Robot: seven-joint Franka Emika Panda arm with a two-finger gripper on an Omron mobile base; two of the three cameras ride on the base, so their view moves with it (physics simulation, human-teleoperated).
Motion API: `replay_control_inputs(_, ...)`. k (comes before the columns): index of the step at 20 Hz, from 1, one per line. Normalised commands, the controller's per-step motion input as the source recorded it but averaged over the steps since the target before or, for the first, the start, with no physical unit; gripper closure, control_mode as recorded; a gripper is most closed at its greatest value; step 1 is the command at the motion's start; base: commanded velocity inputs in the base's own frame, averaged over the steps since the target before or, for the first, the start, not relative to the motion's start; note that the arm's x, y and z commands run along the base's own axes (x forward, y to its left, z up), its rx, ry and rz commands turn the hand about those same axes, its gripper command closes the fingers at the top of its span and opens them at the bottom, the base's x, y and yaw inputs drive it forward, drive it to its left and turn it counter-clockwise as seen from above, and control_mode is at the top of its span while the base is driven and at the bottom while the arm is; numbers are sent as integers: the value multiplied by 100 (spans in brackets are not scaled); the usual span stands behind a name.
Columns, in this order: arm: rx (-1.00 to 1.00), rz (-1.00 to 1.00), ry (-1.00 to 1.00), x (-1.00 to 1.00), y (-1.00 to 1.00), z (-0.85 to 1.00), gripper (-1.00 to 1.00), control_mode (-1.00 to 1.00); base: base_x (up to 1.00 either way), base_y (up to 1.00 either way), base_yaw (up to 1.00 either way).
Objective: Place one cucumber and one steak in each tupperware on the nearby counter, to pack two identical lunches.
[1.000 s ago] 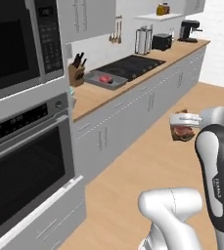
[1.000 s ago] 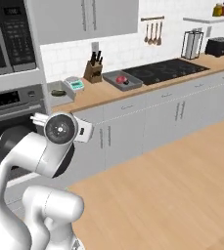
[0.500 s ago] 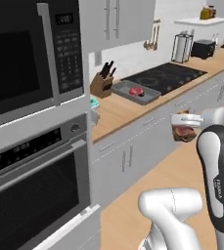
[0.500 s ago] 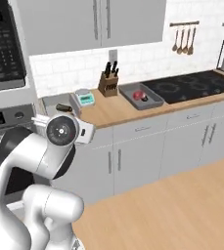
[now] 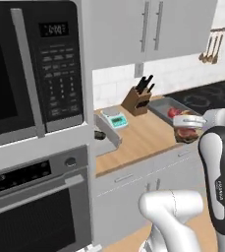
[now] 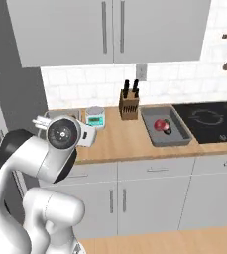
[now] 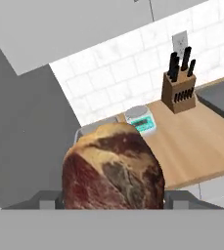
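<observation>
Hand view: pincer (image 7: 112, 207) clenched on steak (image 7: 112, 168), in air short of counter (image 7: 201, 141). Tupperware (image 6: 164, 127) right of knife block (image 6: 129, 105) holds red item. Cucumber partly seen; packing unfinished.

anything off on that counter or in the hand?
Nothing stands out. The hand holds a steak. On the counter, the knife block and scale stand upright, and one tupperware lies flat with a red item inside. No spills.
</observation>
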Motion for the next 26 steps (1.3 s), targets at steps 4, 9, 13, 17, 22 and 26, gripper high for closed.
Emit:
replay_control_inputs(4, 0, 0, 0, 0, 0, 0, 100, 100, 100, -38, 55)
replay_control_inputs(9, 0, 0, 0, 0, 0, 0, 100, 100, 65, -16, 57)
replay_control_inputs(13, -1, 4, 5, 10, 0, -23, 100, -100, 37, 0, 32)
replay_control_inputs(17, -27, 0, 29, 48, 22, -93, 100, -100, 0, 0, 0)
replay_control_inputs(22, -28, 0, 40, 60, 43, -83, 100, -100, 0, 0, 0)
replay_control_inputs(26, -8, 6, 31, 86, 11, -60, 100, -100, 0, 0, 0)
